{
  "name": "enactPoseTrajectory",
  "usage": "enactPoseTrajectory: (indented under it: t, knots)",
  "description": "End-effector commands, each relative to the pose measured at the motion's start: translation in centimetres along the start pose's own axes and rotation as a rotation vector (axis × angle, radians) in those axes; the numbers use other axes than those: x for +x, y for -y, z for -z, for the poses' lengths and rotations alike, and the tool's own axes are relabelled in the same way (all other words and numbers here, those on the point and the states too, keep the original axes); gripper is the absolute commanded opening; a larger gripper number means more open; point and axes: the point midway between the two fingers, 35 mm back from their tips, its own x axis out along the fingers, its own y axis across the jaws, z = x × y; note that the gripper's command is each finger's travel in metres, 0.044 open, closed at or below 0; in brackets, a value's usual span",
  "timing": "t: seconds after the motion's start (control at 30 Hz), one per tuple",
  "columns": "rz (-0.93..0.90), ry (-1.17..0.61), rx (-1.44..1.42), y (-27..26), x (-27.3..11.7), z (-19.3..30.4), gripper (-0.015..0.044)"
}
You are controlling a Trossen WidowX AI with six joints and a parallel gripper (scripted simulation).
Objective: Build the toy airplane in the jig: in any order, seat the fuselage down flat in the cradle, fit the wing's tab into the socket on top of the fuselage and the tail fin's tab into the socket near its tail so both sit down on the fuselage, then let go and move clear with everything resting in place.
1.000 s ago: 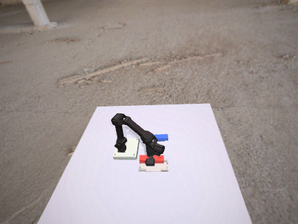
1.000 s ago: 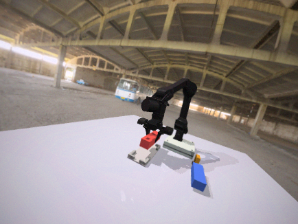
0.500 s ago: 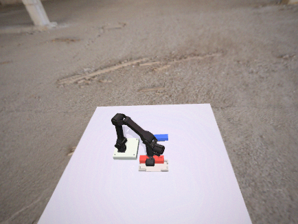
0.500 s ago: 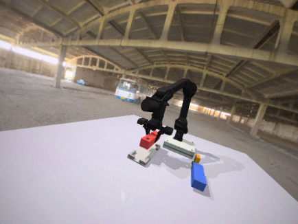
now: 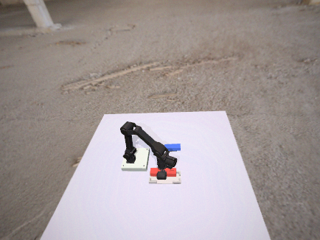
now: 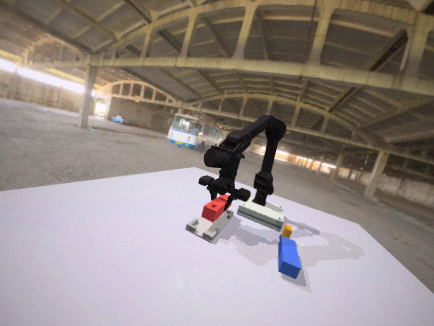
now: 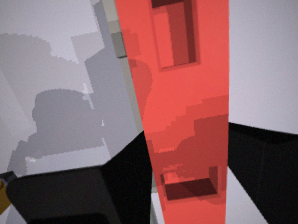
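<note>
The red fuselage [image 5: 171, 173] [image 6: 214, 210] [image 7: 180, 100] is level, with its two sockets facing up. My gripper [image 5: 162, 171] [image 6: 220, 200] [image 7: 177, 129] is shut on its sides, near the smaller socket. The fuselage is over the pale jig [image 5: 169, 180] [image 6: 200, 229] [image 7: 114, 22], along its length; whether it touches the cradle floor is hidden. The blue wing [image 5: 174, 147] [image 6: 289, 257] lies on the table apart from the jig. The small orange tail fin [image 6: 287, 231] is beside the wing's end and is hidden behind the arm in the top view.
The arm's pale green base plate [image 5: 145, 162] [image 6: 260, 216] is beside the jig. The arm's links arch over from it to the jig. The wing and tail fin lie on the far side of the jig in the top view.
</note>
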Motion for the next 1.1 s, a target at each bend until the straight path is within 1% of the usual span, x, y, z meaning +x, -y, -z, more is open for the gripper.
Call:
enactPoseTrajectory:
  t: [0.0, 0.47, 0.63, 0.8, 1.07]
  knots:
    - [0.003, -0.004, -0.004, 0.1, 0.8, 0.1, 0.0196]
    - [0.003, -0.005, -0.004, 0.1, 2.4, 0.1, 0.0196]
    - [-0.001, -0.003, 0.0, 0.0, 2.2, 0.1, 0.0163]
    - [-0.001, -0.003, 0.0, 0.0, 2.2, 0.1, 0.0031]
    - [-0.001, -0.003, 0.0, 0.0, 2.2, 0.1, 0.0241]
